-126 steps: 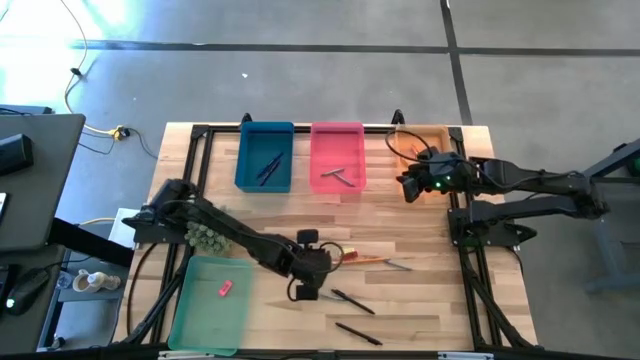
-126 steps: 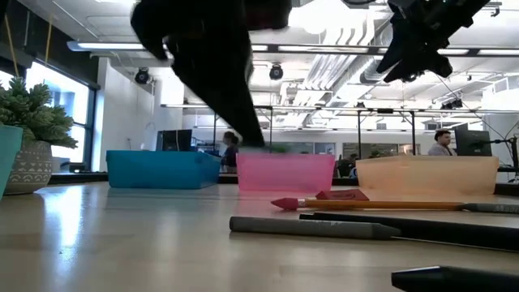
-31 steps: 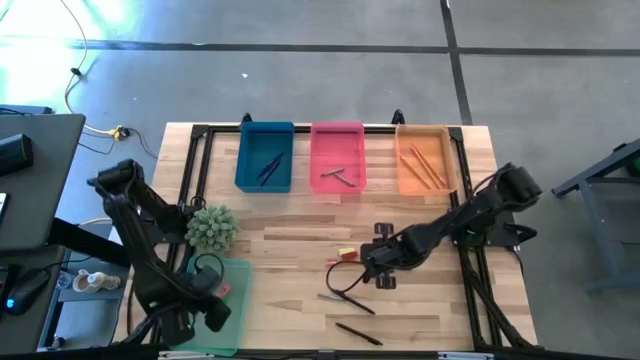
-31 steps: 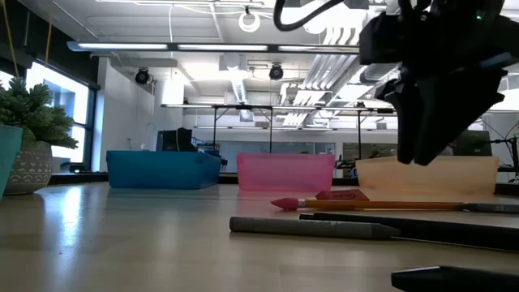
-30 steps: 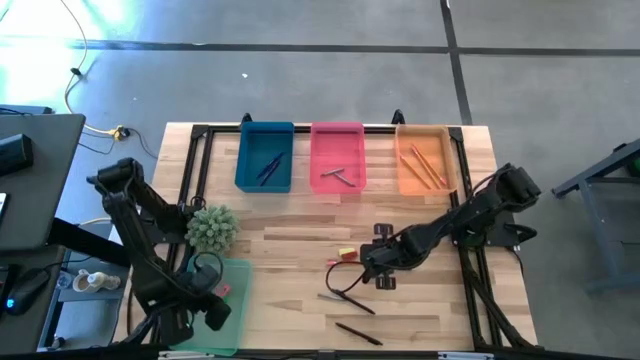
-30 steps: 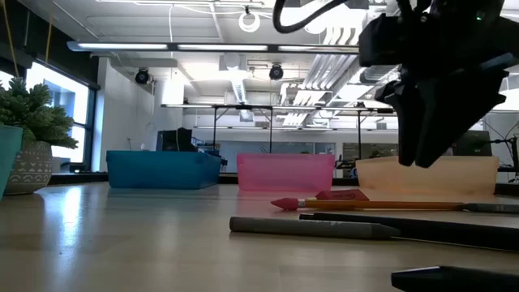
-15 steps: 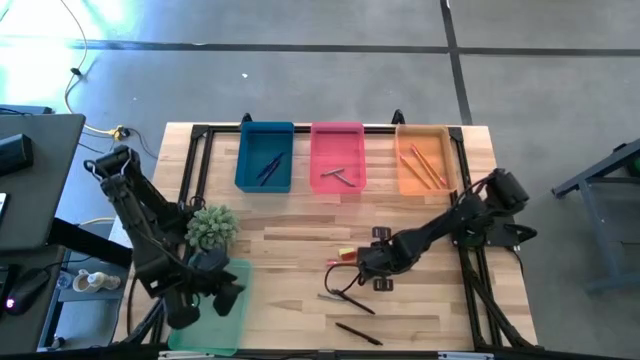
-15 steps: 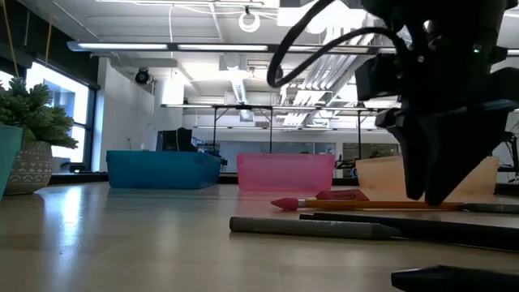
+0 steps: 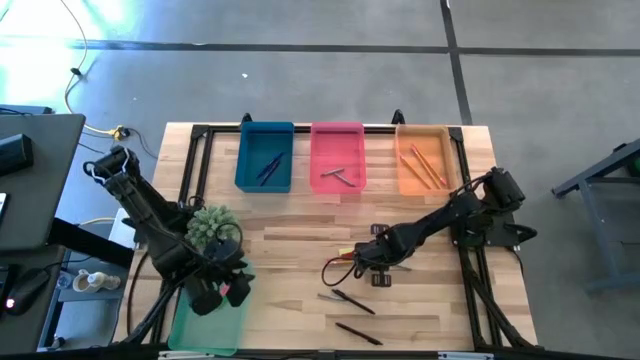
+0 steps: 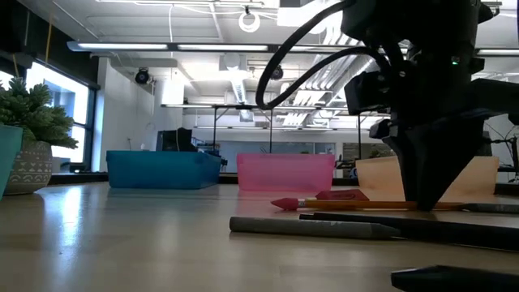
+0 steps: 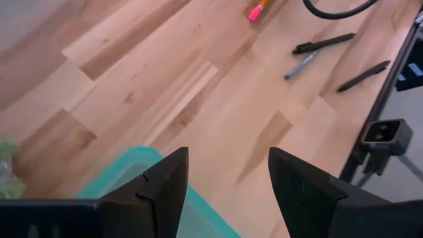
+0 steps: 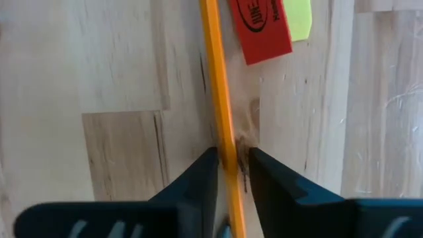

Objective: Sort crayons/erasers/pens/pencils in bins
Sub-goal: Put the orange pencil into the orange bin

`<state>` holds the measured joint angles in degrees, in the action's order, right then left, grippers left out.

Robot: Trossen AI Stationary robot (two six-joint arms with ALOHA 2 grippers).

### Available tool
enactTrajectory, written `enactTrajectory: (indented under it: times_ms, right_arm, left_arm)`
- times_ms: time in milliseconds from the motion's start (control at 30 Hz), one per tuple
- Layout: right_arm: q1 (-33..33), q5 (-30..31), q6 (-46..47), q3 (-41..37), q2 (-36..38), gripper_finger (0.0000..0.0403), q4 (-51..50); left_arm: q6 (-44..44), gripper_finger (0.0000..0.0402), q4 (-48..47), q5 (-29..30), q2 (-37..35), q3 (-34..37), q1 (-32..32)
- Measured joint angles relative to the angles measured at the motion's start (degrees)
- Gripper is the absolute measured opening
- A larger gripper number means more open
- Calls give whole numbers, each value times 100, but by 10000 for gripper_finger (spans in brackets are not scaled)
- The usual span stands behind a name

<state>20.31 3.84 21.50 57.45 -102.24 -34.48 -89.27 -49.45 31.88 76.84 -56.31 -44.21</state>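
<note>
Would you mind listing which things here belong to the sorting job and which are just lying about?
Job: blue bin, pink bin, orange bin, green bin, pencil between the right gripper fingers, red eraser, yellow eraser, black pens.
Lying about: potted plant.

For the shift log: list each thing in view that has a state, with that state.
Right end effector: fingers down around the orange pencil on the table.
Left end effector: open, empty, above the green bin.
Red eraser: flat beside the pencil.
Orange bin: holds pencils.
Blue bin: holds pens.
</note>
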Motion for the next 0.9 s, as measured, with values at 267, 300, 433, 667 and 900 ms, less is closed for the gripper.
enactTrajectory:
  times_ms: [267, 300, 433, 667, 900]
  right_arm:
    - [-11, 164, -18, -4, -4, 35, 0]
    - [-9, 187, -61, -4, -4, 31, 0]
    - [3, 226, -330, -7, -7, 13, 1]
    - [32, 195, -512, -9, 1, 4, 2]
    - [108, 253, -598, -40, 309, 3, -59]
  left_arm:
    - [377, 195, -5, -160, 2, 0, 236]
    - [399, 195, -5, -203, 2, 0, 251]
    - [399, 195, -7, -266, 2, 0, 300]
    - [399, 195, -5, -291, 4, 0, 340]
    - [399, 195, -11, -291, 4, 0, 340]
